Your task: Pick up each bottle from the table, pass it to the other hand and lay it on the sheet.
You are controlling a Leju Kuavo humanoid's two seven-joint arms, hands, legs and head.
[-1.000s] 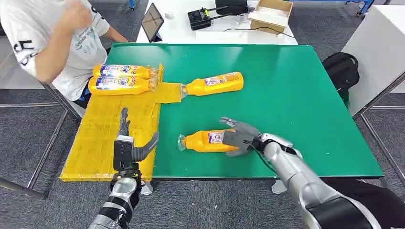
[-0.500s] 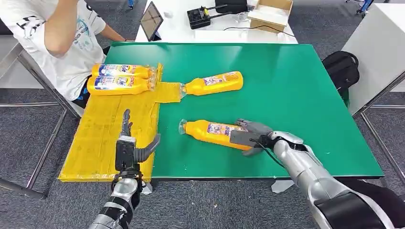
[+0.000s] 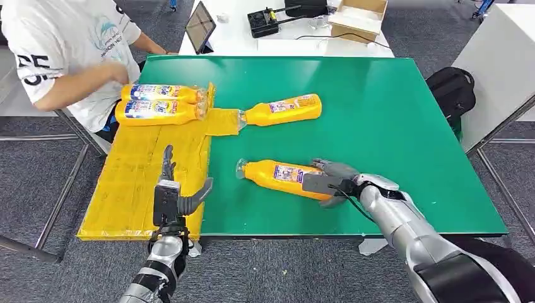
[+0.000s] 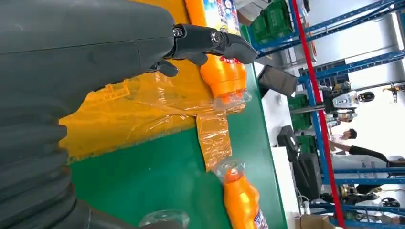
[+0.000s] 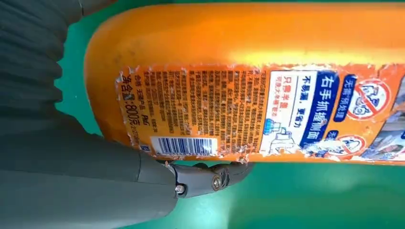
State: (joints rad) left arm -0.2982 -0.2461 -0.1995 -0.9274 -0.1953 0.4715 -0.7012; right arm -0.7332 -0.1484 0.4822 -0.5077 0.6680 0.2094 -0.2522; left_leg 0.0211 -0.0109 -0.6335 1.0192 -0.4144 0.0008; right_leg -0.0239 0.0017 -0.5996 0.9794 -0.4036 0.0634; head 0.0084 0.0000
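One bottle [image 3: 281,177] lies near the table's [image 3: 391,126] front edge with the right hand [image 3: 328,183] open around its base, so the pick-up is under way. Next it must lift and meet the left hand [image 3: 171,192], open and empty over the sheet's [image 3: 129,170] front edge.

Green table [image 3: 391,126] bears yellow sheet [image 3: 145,170] and four bottles [image 3: 281,110].

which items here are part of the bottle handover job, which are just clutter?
Job: near bottle by right hand; far bottle; two bottles on the sheet; yellow sheet; left hand, open.

Clutter: tablet, cardboard box, black controller, backpack.
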